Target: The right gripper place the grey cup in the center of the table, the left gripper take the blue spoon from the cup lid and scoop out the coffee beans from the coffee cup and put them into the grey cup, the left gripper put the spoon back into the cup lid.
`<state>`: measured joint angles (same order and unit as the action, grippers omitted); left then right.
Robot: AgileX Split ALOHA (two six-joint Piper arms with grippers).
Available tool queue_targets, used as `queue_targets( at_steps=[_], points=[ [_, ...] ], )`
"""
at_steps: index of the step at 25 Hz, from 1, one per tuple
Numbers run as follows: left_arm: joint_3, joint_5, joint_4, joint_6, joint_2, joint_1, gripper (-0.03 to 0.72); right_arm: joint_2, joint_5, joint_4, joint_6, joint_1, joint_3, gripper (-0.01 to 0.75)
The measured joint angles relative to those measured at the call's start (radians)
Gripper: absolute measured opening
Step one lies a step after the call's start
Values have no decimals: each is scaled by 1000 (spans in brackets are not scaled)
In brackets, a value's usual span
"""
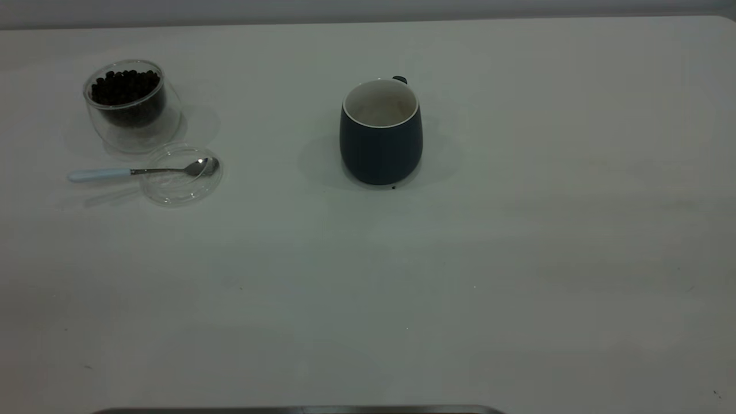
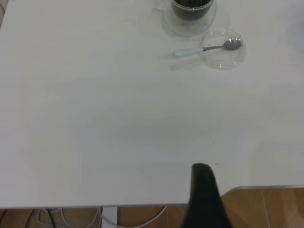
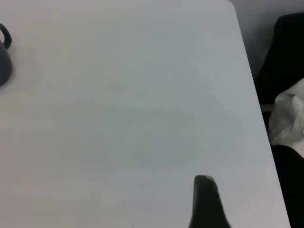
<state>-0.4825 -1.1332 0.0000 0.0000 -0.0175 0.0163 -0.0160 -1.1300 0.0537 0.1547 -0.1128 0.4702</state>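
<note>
The grey cup (image 1: pixel 380 144) stands upright at the middle of the table (image 1: pixel 460 287), with its handle at the back; its edge shows in the right wrist view (image 3: pixel 4 61). The coffee cup (image 1: pixel 133 109) holds the coffee beans (image 1: pixel 125 86) at the far left. The cup lid (image 1: pixel 181 190) lies just in front of it. The blue spoon (image 1: pixel 115 173) rests with its bowl in the lid and its handle pointing left. The left wrist view shows the same group: coffee cup (image 2: pixel 190 21), lid (image 2: pixel 223 57), spoon (image 2: pixel 194 51). The left gripper (image 2: pixel 202 167) and the right gripper (image 3: pixel 204 178) each show as one shut black tip by the table's near edge, far from everything.
Neither arm shows in the exterior view. A single dark speck (image 1: pixel 393 187) lies at the grey cup's base. The table's front edge, wooden floor (image 2: pixel 266 209) and cables show below the left gripper. A dark object with white cloth (image 3: pixel 287 118) stands past the table's right edge.
</note>
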Motion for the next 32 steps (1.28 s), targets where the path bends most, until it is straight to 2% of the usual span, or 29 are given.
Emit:
queue_targets(
  at_steps=[11, 17, 32],
  points=[
    [0, 0, 0, 0, 0, 0, 591, 0, 0, 0, 0, 4, 0, 459],
    [0, 0, 0, 0, 0, 0, 591, 0, 0, -12, -40, 70, 0, 459],
    [0, -1, 0, 8, 0, 0, 591, 0, 0, -16, -44, 72, 0, 459]
  ],
)
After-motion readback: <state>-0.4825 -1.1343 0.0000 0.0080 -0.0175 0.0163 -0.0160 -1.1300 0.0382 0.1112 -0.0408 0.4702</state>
